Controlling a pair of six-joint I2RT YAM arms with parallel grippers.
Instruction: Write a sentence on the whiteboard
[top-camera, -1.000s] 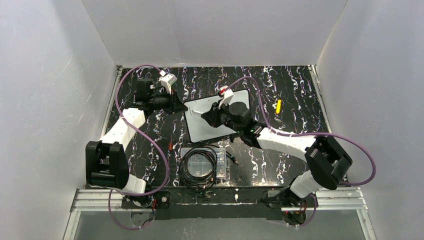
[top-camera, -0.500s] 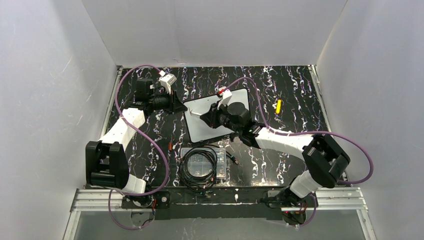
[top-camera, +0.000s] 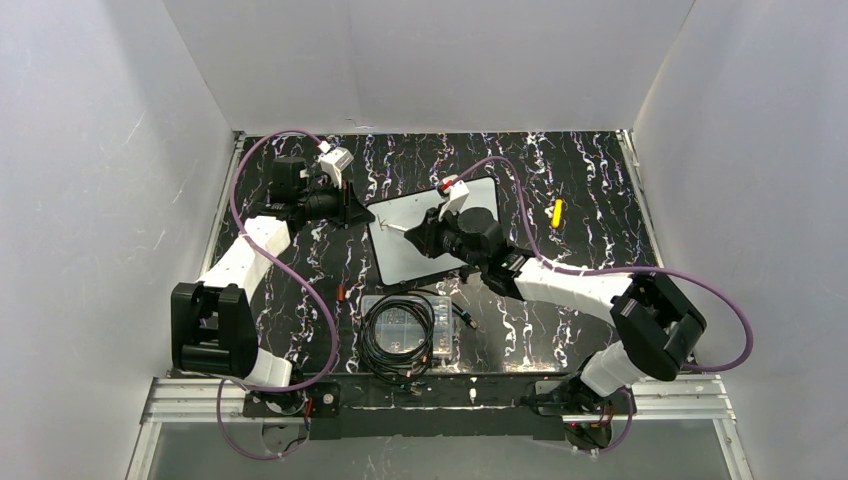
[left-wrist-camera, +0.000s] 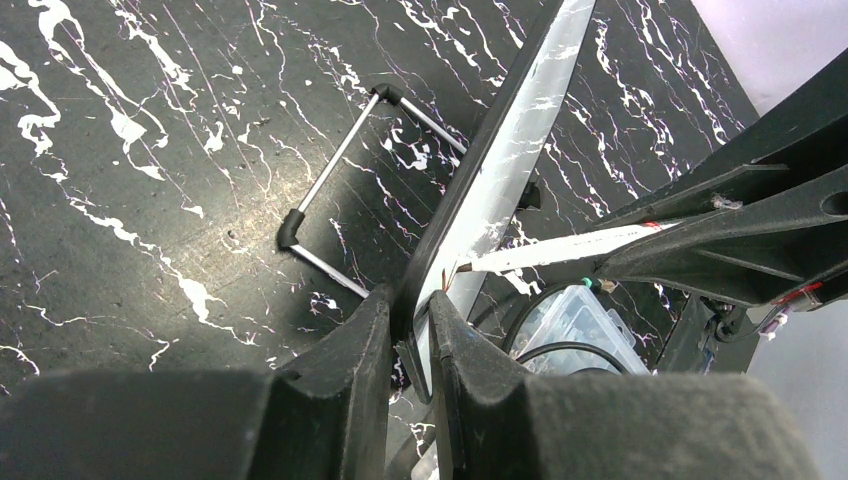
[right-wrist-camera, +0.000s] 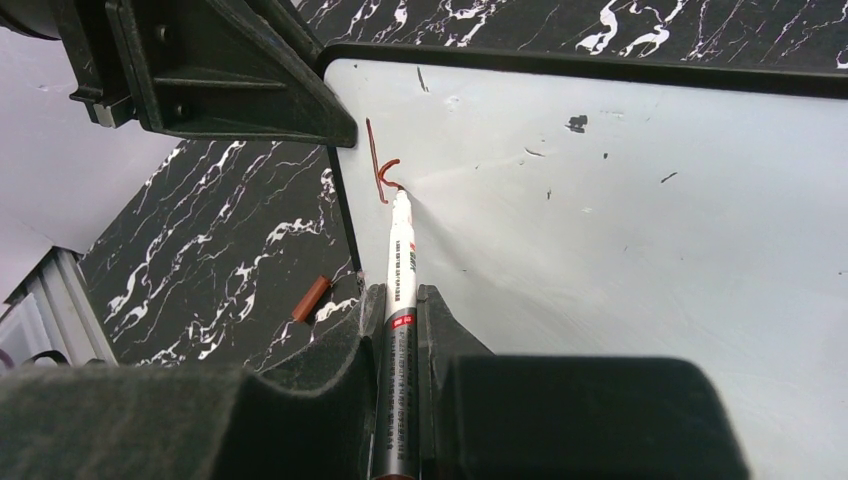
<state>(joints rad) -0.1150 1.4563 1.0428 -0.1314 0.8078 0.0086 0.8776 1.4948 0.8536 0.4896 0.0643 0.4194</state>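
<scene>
The whiteboard (top-camera: 400, 258) lies tilted at mid-table, black-rimmed. My left gripper (top-camera: 355, 213) is shut on its left edge, which the left wrist view shows edge-on (left-wrist-camera: 505, 150) between the jaws of that gripper (left-wrist-camera: 410, 320). My right gripper (top-camera: 422, 232) is shut on a white marker (right-wrist-camera: 400, 262). The marker's tip touches the whiteboard (right-wrist-camera: 620, 230) near its upper left corner. Of the sentence only a first reddish-brown stroke pair (right-wrist-camera: 378, 175), like part of a "k", shows there. The marker also shows in the top view (top-camera: 395, 227).
A clear plastic box with coiled black cable (top-camera: 405, 330) sits near the front. A brown marker cap (right-wrist-camera: 311, 298) lies left of the board. A yellow object (top-camera: 557, 212) lies at the right. The board's wire foot (left-wrist-camera: 340, 190) rests on the table. White walls enclose the table.
My right gripper has shifted slightly over the board's left part with the marker, adding to the red stroke. The left arm has not moved.
</scene>
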